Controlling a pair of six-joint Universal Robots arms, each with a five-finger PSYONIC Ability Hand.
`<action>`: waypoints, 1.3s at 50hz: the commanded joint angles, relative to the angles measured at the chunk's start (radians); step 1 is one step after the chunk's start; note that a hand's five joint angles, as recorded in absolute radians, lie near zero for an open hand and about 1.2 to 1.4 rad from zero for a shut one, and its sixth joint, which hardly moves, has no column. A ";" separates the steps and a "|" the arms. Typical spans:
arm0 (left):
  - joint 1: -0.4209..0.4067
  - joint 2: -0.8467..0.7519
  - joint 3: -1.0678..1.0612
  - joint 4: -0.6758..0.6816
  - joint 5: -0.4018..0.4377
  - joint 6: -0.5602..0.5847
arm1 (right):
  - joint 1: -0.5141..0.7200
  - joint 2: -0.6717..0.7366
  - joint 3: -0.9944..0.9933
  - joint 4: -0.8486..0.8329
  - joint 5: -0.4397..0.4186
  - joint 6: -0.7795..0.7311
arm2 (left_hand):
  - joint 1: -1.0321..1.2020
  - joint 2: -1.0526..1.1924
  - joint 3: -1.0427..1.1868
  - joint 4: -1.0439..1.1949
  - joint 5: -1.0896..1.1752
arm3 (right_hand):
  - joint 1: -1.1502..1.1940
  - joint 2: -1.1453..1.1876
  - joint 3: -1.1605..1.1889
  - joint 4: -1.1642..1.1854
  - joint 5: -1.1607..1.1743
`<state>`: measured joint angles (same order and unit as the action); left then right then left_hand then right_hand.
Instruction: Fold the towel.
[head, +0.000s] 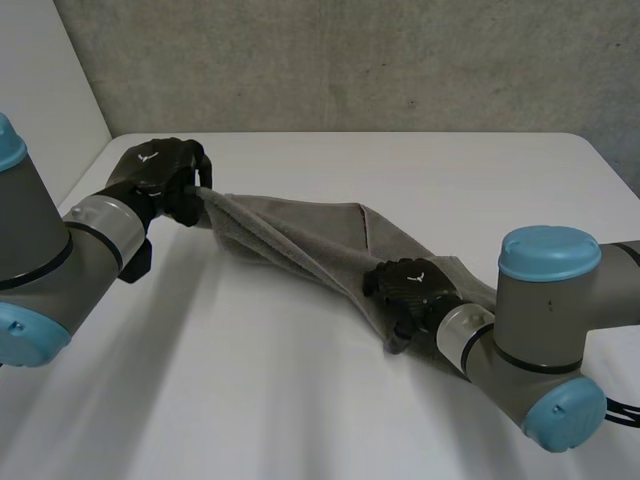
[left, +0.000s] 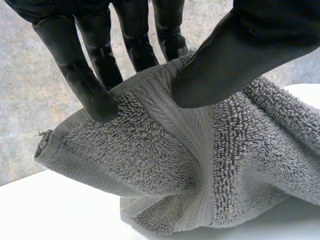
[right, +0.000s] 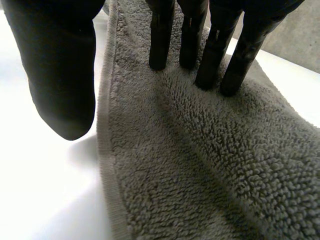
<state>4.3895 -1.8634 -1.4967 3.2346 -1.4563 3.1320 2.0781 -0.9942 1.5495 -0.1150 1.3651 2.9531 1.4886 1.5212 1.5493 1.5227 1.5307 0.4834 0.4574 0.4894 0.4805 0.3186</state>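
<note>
A: Where is the towel (head: 300, 245) found, and how is it lying?

B: It is seen drawn out as a twisted band over the counter (head: 300, 410). Its long axis is run on a diagonal from the left hand (head: 160, 180) at the far end to the right hand (head: 412, 288) at the near end. The far end is raised and the near part is rested on the counter.

A: How is each end held?

B: In the left wrist view a bunched corner is clamped between the left hand's thumb (left: 225, 60) and fingers (left: 92, 97), clear of the counter. The right hand's fingers (right: 215, 60) are laid straight and slightly apart on top of the pile, just inside a hemmed edge (right: 106, 160). Its thumb (right: 60, 75) is hung beside that edge over bare counter. Nothing appears to be pinched there, though the towel's underside cannot be checked.

A: What is the coming move judged to turn on?

B: The clamped corner lies well apart from the pressed end, along the band's own axis. A fold would probably be made by carrying the left hand's end toward the right hand. The diagonal span is read from the head view, where the fingers are hidden behind the backs of the hands. The pinch and the flat press are read from the wrist views.
</note>
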 joint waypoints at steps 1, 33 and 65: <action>-0.008 0.004 -0.008 0.001 0.001 -0.001 | -0.001 0.034 -0.032 -0.012 0.000 0.004 | -0.092 -0.125 -0.153 -0.126 -0.309 | 0.030 0.056 0.024 0.033 0.020; -0.027 0.041 -0.034 0.001 -0.001 -0.004 | 0.037 0.109 -0.114 -0.009 -0.001 0.212 | -0.092 -0.125 -0.153 -0.126 -0.309 | -0.034 -0.008 -0.040 -0.032 -0.044; -0.018 0.059 -0.034 0.002 -0.001 -0.007 | 0.034 0.020 -0.177 -0.025 0.055 0.196 | -0.092 -0.125 -0.153 -0.126 -0.309 | 0.913 0.939 0.907 0.916 0.903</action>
<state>4.3648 -1.8086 -1.5323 3.2353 -1.4573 3.1260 2.1176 -0.9161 1.3824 -0.1384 1.4288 3.1530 1.4886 1.5212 1.5493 1.5322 1.5307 1.3331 1.2910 1.2907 1.3286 1.1536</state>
